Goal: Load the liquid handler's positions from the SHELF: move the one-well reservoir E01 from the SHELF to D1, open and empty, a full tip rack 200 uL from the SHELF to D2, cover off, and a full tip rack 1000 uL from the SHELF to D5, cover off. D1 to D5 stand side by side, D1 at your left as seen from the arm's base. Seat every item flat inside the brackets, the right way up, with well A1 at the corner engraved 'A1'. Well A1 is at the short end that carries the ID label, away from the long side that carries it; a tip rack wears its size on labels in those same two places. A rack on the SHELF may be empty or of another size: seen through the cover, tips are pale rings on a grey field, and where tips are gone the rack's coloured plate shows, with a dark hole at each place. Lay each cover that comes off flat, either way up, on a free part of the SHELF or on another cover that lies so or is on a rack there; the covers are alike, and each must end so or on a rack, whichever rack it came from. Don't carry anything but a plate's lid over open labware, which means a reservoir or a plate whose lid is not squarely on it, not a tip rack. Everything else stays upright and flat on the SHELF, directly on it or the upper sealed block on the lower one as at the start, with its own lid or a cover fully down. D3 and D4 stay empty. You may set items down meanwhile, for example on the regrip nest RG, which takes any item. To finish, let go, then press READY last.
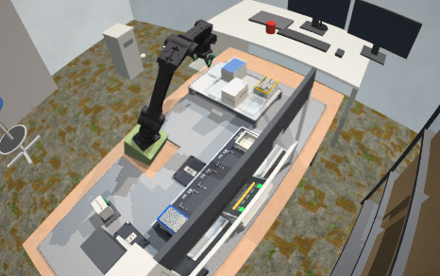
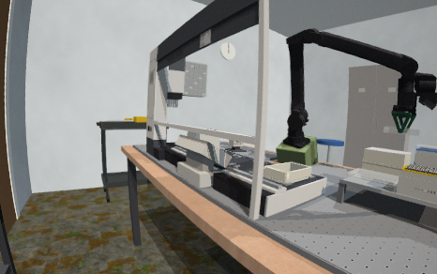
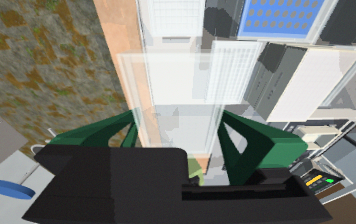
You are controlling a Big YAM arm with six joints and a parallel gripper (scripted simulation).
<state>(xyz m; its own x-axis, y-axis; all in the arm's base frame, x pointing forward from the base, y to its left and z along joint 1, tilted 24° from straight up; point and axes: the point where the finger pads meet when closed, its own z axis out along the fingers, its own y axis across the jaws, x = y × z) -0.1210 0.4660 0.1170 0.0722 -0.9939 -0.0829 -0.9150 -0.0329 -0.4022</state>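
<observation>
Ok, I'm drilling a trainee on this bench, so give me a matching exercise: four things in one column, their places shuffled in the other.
Things:
1. clear cover
2. one-well reservoir
3. yellow tip rack
4. red cylinder

Places:
A. on the shelf
B. on the desk, by the keyboard
C. held in the gripper
D. on the deck, at the end nearest the shelf

Pairs: 1-C, 2-D, 3-A, 4-B.

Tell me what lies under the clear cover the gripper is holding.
Through the clear cover, gripped between the green fingers, the shelf's edge and the orange table border show faintly. Pale labware blurs through it; what it is cannot be told.
</observation>
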